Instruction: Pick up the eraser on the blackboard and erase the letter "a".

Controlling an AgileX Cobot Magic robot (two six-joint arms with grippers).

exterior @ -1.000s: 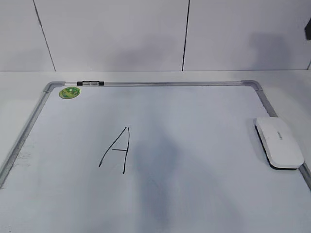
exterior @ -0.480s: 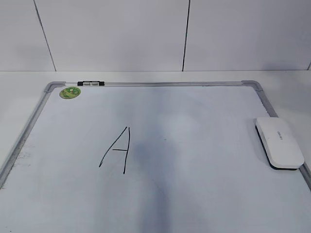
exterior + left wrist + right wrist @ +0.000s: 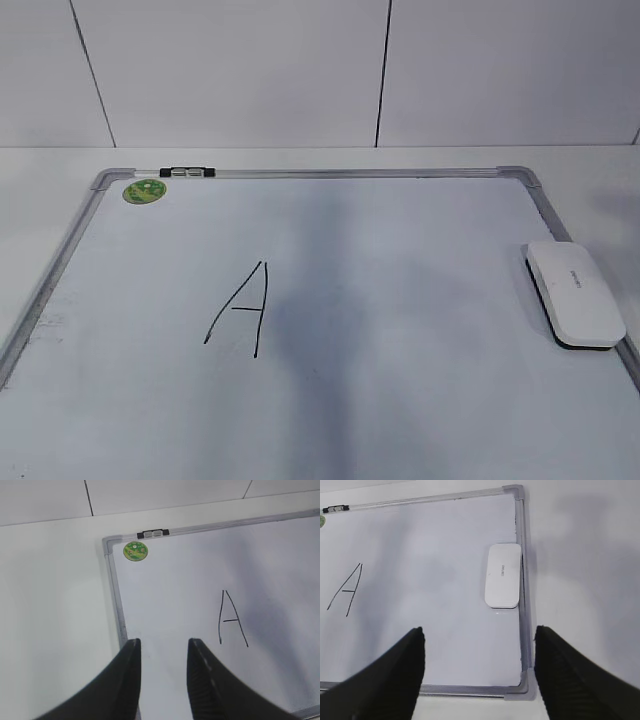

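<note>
The white eraser [image 3: 575, 293] lies on the whiteboard [image 3: 330, 173] against its right frame edge, with grey lettering on top; it also shows in the right wrist view [image 3: 502, 582]. A tall angular capital "A" [image 3: 240, 308] is drawn left of the board's middle. No small lowercase "a" shows in any view. My left gripper [image 3: 164, 647] is open and empty above the board's left part. My right gripper [image 3: 479, 635] is wide open and empty, high above the board's near right corner, short of the eraser. Neither gripper shows in the exterior view.
A round green sticker [image 3: 144, 190] and a black-and-silver clip [image 3: 186, 172] sit at the board's far left corner. The board lies on a white table [image 3: 590, 180] with a white panelled wall behind. Arm shadows fall across the board's middle.
A dark arm part at the top right edge of the exterior view has gone out of view. The shadows on the board have shifted. The eraser has not moved.
</note>
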